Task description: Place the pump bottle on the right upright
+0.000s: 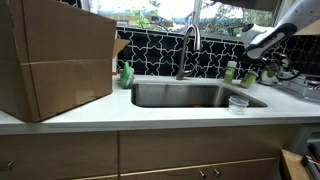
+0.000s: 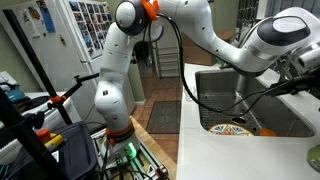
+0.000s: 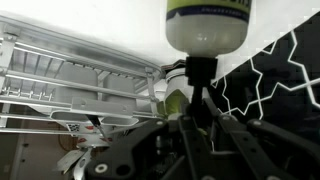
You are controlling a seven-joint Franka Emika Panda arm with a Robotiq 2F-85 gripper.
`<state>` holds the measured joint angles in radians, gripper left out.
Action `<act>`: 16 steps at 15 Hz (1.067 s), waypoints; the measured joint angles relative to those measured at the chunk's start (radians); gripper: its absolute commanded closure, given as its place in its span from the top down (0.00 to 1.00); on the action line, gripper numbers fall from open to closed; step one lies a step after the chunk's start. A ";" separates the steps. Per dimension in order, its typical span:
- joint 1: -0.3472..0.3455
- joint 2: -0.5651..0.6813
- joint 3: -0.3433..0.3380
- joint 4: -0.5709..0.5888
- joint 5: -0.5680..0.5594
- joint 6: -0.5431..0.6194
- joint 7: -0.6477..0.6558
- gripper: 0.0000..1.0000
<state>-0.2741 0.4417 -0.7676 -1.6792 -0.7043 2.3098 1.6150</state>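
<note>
Daylight enters through far window (image 1: 215,10), blown out white. Counter (image 1: 150,112) evenly bright; cabinets (image 1: 150,155) below dimmer. Wrist view: close foreground soft, lower part dark. All views coarse, low detail.

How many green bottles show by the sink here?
3. A brighter green bottle at the sink's back left corner, left of the faucet; two pale green bottles right of the faucet. Clutter at far right may hide more.

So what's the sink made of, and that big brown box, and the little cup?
The sink looks like brushed steel: grey with soft reflections. The box looks like cardboard: matte brown with a fold line. The cup seems clear plastic, maybe glass: you see through it.
</note>
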 measured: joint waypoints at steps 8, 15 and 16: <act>0.049 -0.002 0.018 -0.028 -0.202 -0.003 0.134 0.04; 0.055 -0.013 0.077 -0.066 -0.449 -0.023 0.275 0.04; 0.054 -0.019 0.092 -0.072 -0.473 -0.038 0.290 0.16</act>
<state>-0.2203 0.4225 -0.6760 -1.7513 -1.1771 2.2719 1.9046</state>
